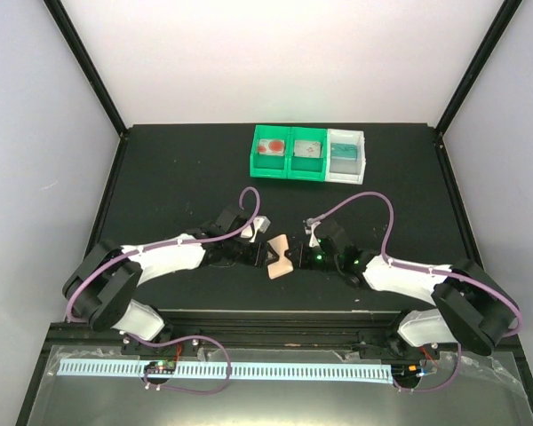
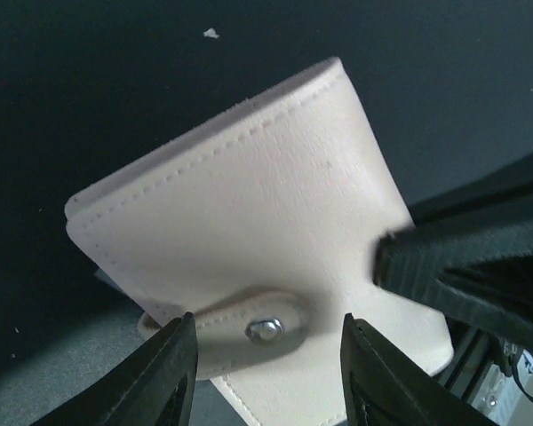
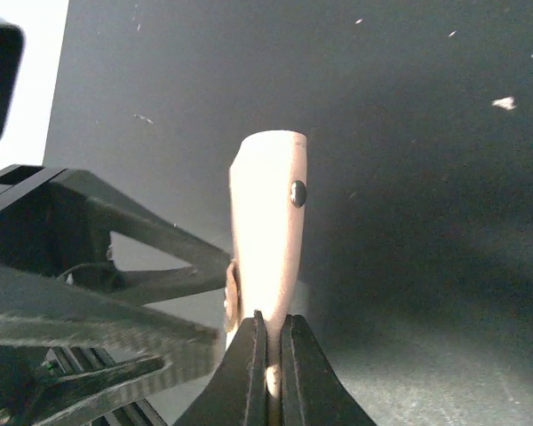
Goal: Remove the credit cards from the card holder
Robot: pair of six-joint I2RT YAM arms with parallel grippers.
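1. The card holder stands on edge between the two arms, close to the middle of the table's near edge; whether it touches the surface cannot be told.
2. The right gripper is clamped tight on one edge of the holder, keeping it upright.
3. The left gripper has its jaws apart, one finger on each side of the snap tab, which lies straight ahead and runs across the gap.
4. No credit cards show, and the holder appears fastened. The left arm looks best placed to work the tab.
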